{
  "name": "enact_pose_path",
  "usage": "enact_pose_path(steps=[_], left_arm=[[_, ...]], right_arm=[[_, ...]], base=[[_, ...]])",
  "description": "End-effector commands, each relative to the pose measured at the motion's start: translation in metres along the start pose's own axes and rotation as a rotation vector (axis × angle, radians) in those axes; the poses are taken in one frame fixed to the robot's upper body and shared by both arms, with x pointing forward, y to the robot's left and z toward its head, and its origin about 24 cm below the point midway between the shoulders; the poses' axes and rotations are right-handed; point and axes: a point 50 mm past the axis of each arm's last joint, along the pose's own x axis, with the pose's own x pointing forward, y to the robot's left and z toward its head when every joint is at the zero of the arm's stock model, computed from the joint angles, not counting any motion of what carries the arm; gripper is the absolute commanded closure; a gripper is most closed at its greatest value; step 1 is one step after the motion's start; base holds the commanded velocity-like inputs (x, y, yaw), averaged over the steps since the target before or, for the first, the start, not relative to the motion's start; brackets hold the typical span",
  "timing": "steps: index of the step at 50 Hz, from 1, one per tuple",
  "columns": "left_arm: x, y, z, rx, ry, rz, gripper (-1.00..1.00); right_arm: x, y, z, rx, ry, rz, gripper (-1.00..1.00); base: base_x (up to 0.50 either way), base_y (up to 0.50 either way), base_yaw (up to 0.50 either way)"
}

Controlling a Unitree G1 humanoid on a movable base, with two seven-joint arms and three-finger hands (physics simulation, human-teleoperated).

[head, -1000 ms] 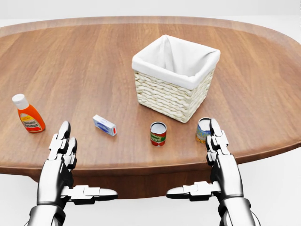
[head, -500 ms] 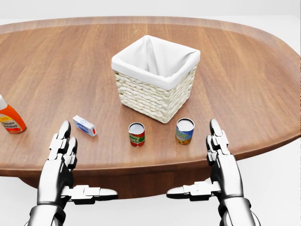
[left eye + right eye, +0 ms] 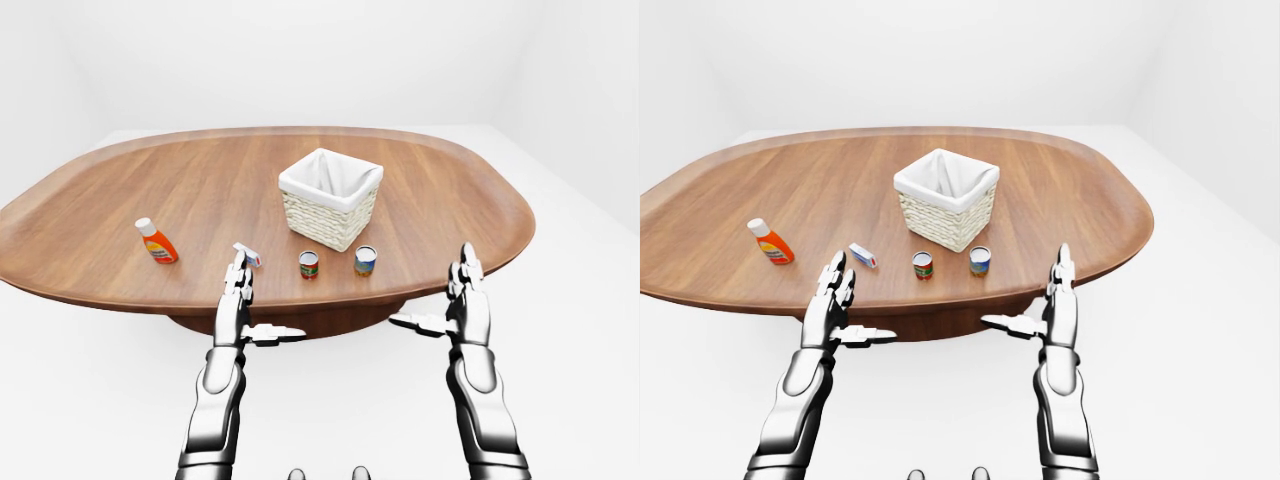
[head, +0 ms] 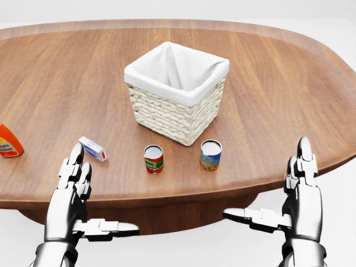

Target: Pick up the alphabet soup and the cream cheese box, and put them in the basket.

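Note:
The white-lined wicker basket [image 4: 167, 119] stands in the middle of the wooden table [image 4: 278, 83]. Below it in the head view stand two small cans: one with a red and green label [image 4: 154, 159], one with a blue and yellow label [image 4: 211, 155]. Their print is too small to tell which is the alphabet soup. The blue and white cream cheese box [image 4: 92, 148] lies left of the red can. My left hand [image 4: 95, 194] is open, its fingertips [image 4: 76, 151] just below the box. My right hand [image 4: 272, 186] is open at the table's lower right edge, apart from the cans.
An orange ketchup bottle [image 3: 157, 241] lies at the left of the table, cut off by the head view's left edge. The table's rounded edge [image 4: 167, 197] runs between my hands and the objects. White floor surrounds the table.
The whole picture has shifted: the basket, cans and box slid left, so the camera moved right. My right hand has swung out to the right, away from the blue and yellow can.

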Motion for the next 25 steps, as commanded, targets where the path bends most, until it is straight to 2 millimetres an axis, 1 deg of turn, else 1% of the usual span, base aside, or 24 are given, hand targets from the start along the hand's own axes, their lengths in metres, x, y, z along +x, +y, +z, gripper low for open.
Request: enact_pose_path(steps=[1, 13, 14, 17, 18, 21, 22, 25], left_arm=[[0.001, 0.000, -0.001, 0.000, 0.000, 0.001, -1.00], [0.001, 0.000, -0.001, 0.000, 0.000, 0.001, -1.00], [0.001, 0.000, -0.001, 0.000, 0.000, 0.001, -1.00], [0.001, 0.000, -0.001, 0.000, 0.001, 0.001, -1.00], [0.001, 0.000, -0.001, 0.000, 0.000, 0.001, -1.00], [0.001, 0.000, -0.001, 0.000, 0.001, 0.001, -1.00], [0.001, 0.000, -0.001, 0.000, 0.000, 0.001, -1.00], [0.001, 0.000, -0.001, 0.001, 0.000, 0.000, -1.00]], right_arm=[[-0.010, -0.030, 0.015, 0.007, -0.080, -0.233, -1.00], [-0.015, -0.039, 0.019, -0.006, -0.101, -0.305, -1.00], [-0.016, -0.041, 0.020, -0.028, -0.105, -0.340, -1.00], [-0.018, -0.046, 0.022, -0.021, -0.104, -0.392, -1.00], [-0.019, -0.046, 0.023, -0.013, -0.108, -0.384, -1.00], [-0.021, -0.050, 0.025, -0.027, -0.111, -0.430, -1.00], [-0.022, -0.054, 0.024, -0.047, -0.099, -0.484, -1.00], [-0.024, -0.058, 0.024, -0.042, -0.096, -0.527, -1.00]], base=[[0.00, 0.00, 0.00], [0.00, 0.00, 0.00], [0.00, 0.00, 0.00], [0.00, 0.00, 0.00], [0.00, 0.00, 0.00], [0.00, 0.00, 0.00], [0.00, 0.00, 0.00], [0.00, 0.00, 0.00]])
